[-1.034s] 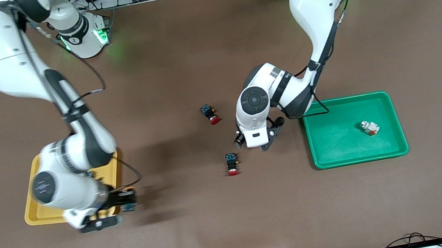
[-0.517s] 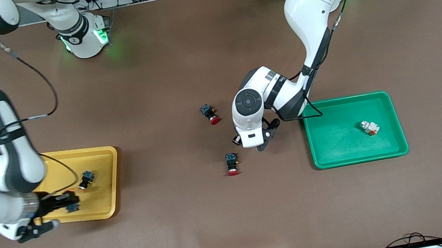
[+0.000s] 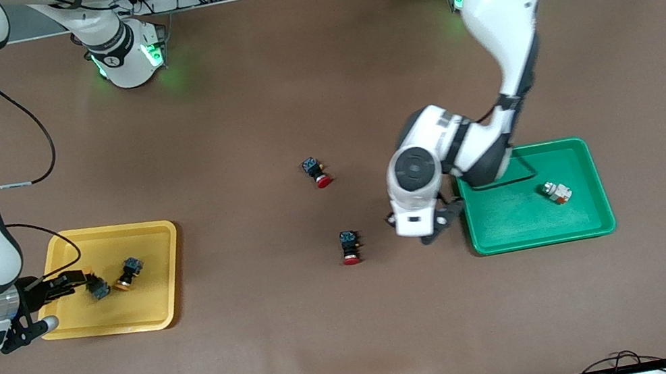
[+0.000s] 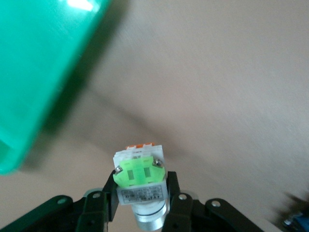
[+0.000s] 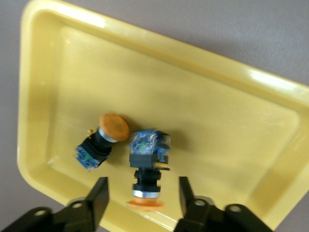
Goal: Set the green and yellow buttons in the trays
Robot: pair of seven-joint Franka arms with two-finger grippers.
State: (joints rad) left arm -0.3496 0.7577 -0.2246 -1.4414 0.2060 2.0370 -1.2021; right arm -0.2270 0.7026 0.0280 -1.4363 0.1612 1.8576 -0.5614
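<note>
Hanging beside the green tray (image 3: 540,237), a pale button (image 4: 141,181) was clamped by the left pincer (image 4: 142,212); over the yellow tray (image 5: 231,121), the right pincer (image 5: 143,203) was parted around nothing.

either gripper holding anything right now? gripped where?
Left gripper grips the pale green-tagged button by its body sides, beside the green tray. Right gripper holds nothing: jaws open, yellow-capped button loose in the yellow tray.
</note>
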